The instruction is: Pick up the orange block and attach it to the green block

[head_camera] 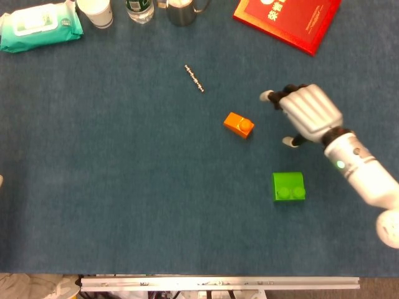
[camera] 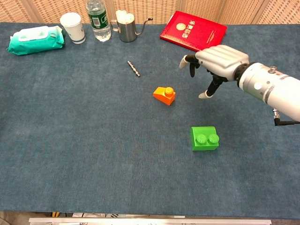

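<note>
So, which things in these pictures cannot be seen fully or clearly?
- Left hand: head view, only a pale sliver at the left edge; state unreadable.
- Cup, bottle, metal jug: head view, cut by the top edge.
- Red booklet: cover text too small.
- Right hand palm: hidden by its back.
</note>
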Action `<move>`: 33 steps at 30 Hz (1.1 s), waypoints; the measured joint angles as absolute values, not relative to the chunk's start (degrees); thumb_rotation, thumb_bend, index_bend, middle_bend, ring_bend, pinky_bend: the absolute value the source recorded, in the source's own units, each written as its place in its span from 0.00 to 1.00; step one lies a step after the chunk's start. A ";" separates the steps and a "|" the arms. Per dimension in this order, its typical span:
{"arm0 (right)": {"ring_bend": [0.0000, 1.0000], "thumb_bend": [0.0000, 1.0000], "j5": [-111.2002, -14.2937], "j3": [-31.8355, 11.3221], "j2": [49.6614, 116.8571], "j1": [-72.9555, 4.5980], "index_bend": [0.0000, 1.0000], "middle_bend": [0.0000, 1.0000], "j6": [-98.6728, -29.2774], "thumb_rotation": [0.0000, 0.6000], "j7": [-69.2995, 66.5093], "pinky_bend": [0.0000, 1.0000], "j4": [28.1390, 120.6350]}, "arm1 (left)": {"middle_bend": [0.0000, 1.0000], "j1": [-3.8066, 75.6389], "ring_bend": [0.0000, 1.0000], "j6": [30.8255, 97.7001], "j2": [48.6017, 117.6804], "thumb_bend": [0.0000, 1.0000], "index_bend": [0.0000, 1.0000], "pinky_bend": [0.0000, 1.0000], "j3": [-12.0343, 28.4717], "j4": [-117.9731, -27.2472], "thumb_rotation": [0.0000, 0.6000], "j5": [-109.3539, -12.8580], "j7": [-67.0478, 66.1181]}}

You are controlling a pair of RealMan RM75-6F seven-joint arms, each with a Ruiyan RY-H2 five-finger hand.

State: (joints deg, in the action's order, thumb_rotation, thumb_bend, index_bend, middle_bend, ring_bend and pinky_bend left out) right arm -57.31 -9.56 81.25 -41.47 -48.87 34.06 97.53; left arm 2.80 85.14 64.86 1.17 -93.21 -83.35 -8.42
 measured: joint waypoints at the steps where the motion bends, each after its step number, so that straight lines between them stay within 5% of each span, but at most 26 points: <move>1: 0.28 0.08 -56.65 -9.53 81.79 -42.06 0.23 0.41 -48.74 1.00 34.53 0.40 97.13 | 0.19 2.81 0.18 85.13 64.86 0.17 0.17 0.13 1.17 -93.17 1.00 -83.39 -8.36; 33: 0.28 0.08 -44.54 -6.29 95.84 -55.56 0.21 0.41 -45.72 1.00 40.40 0.40 84.90 | 0.19 2.28 0.18 85.58 64.95 0.17 0.17 0.13 1.16 -92.17 1.00 -83.73 -7.28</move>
